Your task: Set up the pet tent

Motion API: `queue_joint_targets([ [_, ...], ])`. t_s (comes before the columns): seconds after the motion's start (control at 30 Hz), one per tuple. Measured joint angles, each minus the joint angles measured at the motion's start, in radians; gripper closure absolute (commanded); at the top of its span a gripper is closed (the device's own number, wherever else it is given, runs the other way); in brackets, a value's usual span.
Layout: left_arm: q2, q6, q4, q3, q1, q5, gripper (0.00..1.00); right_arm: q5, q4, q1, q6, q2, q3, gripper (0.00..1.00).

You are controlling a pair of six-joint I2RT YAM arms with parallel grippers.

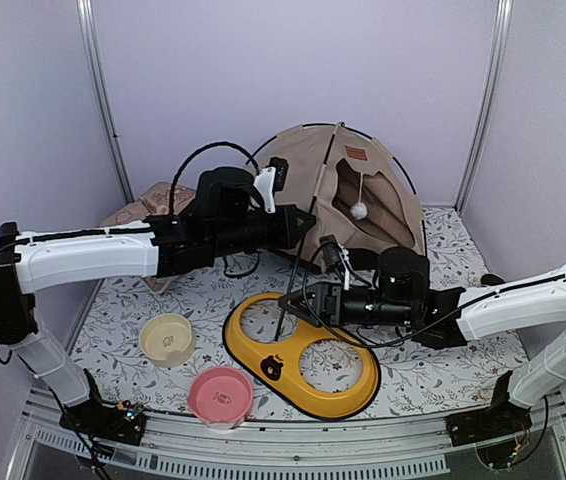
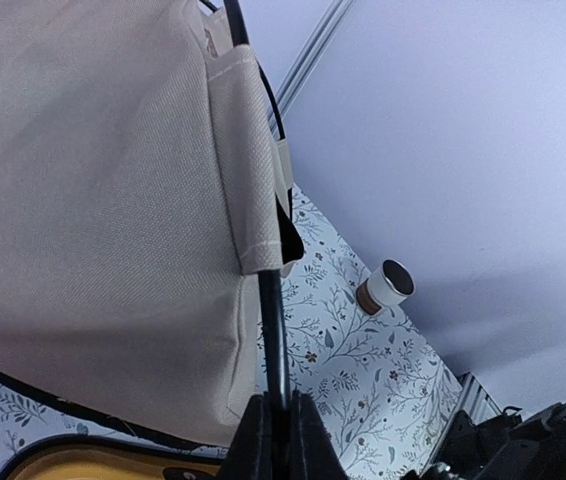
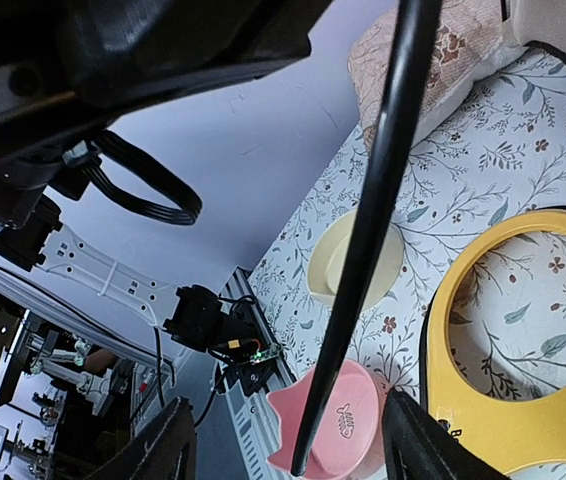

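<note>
The step in hand is judged to be the fitting of a last black pole [image 3: 373, 220] into the pet tent [image 1: 308, 170]. The pole is clamped by the left end effector [image 2: 278, 436], whose jaws are fully shut on it just below the fabric sleeve [image 2: 253, 170] from which it comes out. The right end effector [image 3: 291, 442] is placed lower on the same pole. Its jaws are apart, one finger on either side, and no contact with the pole can be made out, so nothing is held there yet.

For the next move, the right jaws would have to be brought together on the pole near its free end. The pole would then have to be bowed and its tip guided to the tent's base, while the upper grip is kept firm. A springy pole can be expected to slip or whip if it is pinched off-centre.

The tent stands near the far edge of the bench [image 1: 443, 370], right of the middle. It is already domed, with beige woven fabric and black poles arched over the top. An arched doorway faces the near edge, with a brown label patch [image 1: 356, 153] above it and a white pom-pom [image 1: 359, 211] hanging in the opening. The loose pole slants from the tent's left front toward the near edge, its tip over the yellow tray [image 1: 348, 395]. Whether it touches cannot be told.
</note>
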Motion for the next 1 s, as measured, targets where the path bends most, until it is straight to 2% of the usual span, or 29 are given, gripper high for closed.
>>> queue_joint_targets([
  [0.3, 0.015, 0.0, 0.005, 0.015, 0.0, 0.016, 1.0, -0.01, 0.042, 0.017, 0.04, 0.042, -0.011, 0.58],
  [1.0, 0.025, 0.001, -0.003, 0.039, -0.002, 0.054, 1.0, 0.04, 0.042, 0.017, 0.011, 0.042, -0.013, 0.64],
])
